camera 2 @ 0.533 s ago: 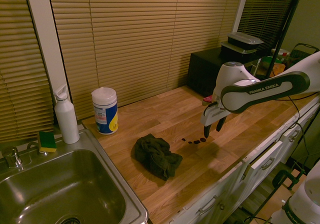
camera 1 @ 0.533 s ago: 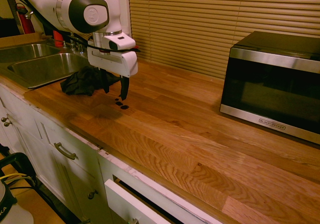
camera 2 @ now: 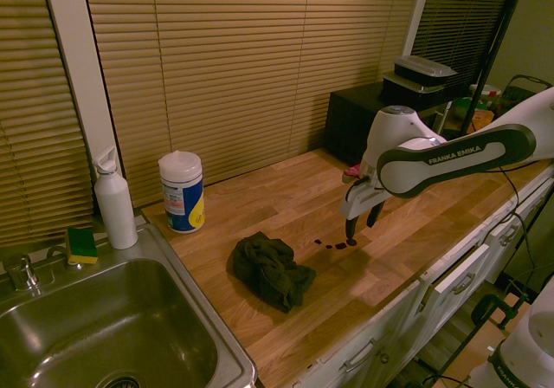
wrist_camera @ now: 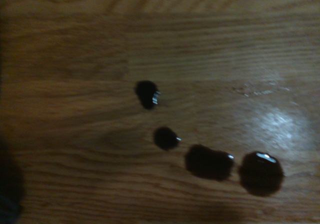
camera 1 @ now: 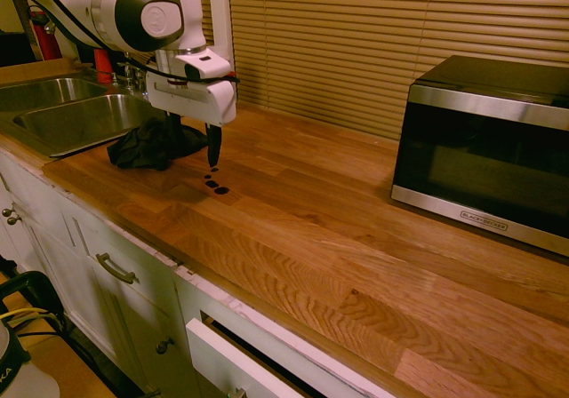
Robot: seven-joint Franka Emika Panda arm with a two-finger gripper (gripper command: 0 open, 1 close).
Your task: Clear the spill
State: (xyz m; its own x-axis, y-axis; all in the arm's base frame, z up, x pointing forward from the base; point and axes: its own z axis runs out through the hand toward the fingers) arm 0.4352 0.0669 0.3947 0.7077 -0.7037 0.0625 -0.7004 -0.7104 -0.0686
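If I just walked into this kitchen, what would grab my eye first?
Probably the big white robot arm reaching over the wooden counter, its open gripper hanging above a short line of dark, wet drops. Next comes the crumpled dark cloth, lying between those drops and the sink. The black-and-silver microwave also stands out, farther along the counter by the blinds.

On the counter (camera 2: pixel 260 202) I see the wipes (camera 2: pixel 182 193) standing near the sink (camera 2: pixel 130 319). The bottle (camera 2: pixel 116 206) is upright just beside the sponge (camera 2: pixel 82 246). The microwave (camera 1: pixel 484 149) carries two stacked containers (camera 2: pixel 420 81).
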